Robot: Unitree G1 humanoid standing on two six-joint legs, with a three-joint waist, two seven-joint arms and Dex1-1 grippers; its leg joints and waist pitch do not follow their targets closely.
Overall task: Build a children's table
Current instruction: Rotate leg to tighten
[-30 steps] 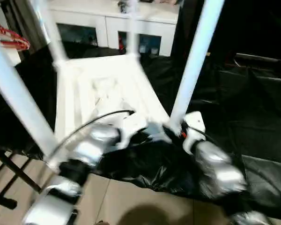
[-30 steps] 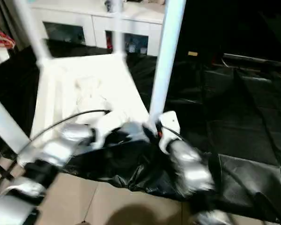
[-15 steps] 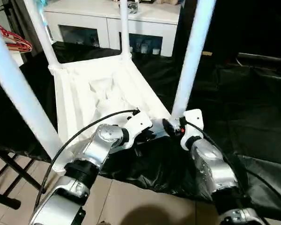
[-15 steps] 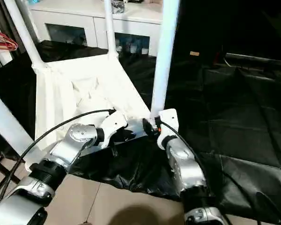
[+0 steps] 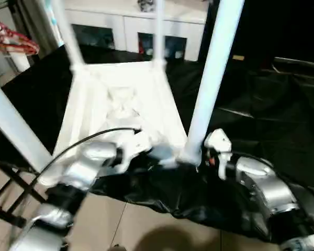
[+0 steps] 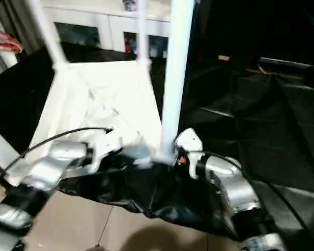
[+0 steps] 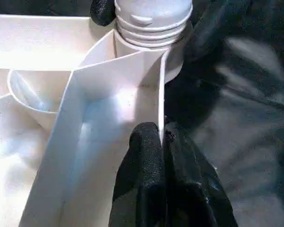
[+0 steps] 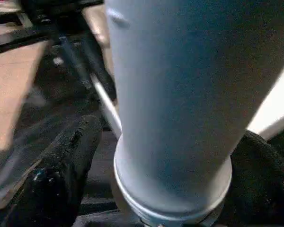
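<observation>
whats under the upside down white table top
A black sheet lies under the table top, spreading out to the right and bunching at the near edge. Dark frame legs show below at the left. Whatever supports the sheet is covered.

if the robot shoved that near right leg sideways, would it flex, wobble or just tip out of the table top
Probably stiff: the near right leg is a thick white tube. It may wobble, since thread rings still show above the corner socket. It likely won't tip out: its base sits in that socket, with the right gripper around it.
</observation>
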